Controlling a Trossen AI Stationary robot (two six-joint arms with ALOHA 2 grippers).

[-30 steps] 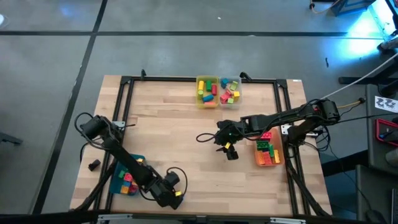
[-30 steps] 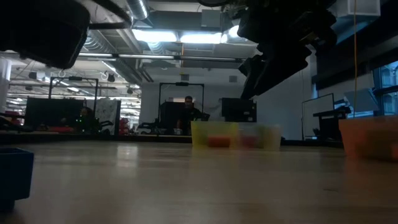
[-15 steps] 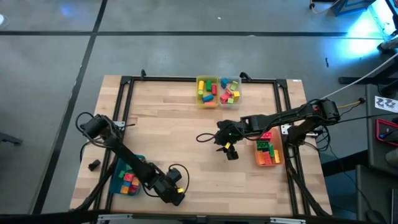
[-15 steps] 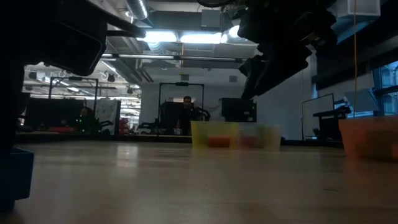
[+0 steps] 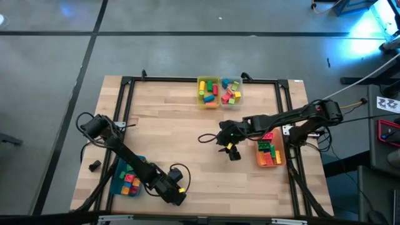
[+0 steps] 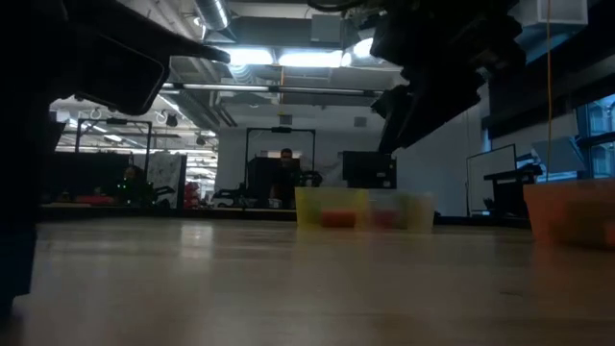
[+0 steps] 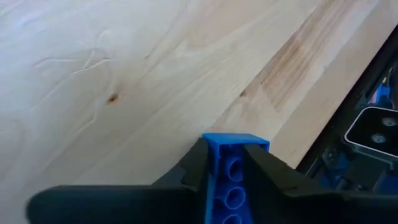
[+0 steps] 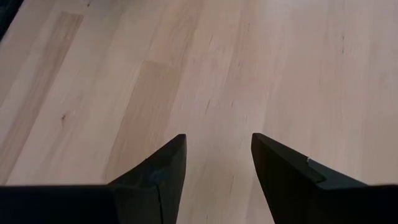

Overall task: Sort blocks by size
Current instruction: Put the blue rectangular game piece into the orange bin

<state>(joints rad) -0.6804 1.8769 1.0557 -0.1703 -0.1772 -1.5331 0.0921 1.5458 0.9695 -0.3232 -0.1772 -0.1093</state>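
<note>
The wooden table [image 5: 187, 131] carries four bins: a yellow bin [image 5: 207, 92] and a clear bin [image 5: 230, 92] at twelve o'clock, an orange bin [image 5: 269, 152] at three o'clock, a teal bin [image 5: 127, 180] at eight o'clock, all holding mixed blocks. The left gripper [image 5: 177, 194], at seven o'clock just beside the teal bin, has changed most: a second ago its fingers stood wide, now they pinch a blue block [image 7: 229, 177] (its hollow underside showing between the jaws). So one block is probably picked and ready to carry to a bin. The right gripper [image 8: 217, 163] hovers near centre, fingers parted and holding nothing, unmoved.
</note>
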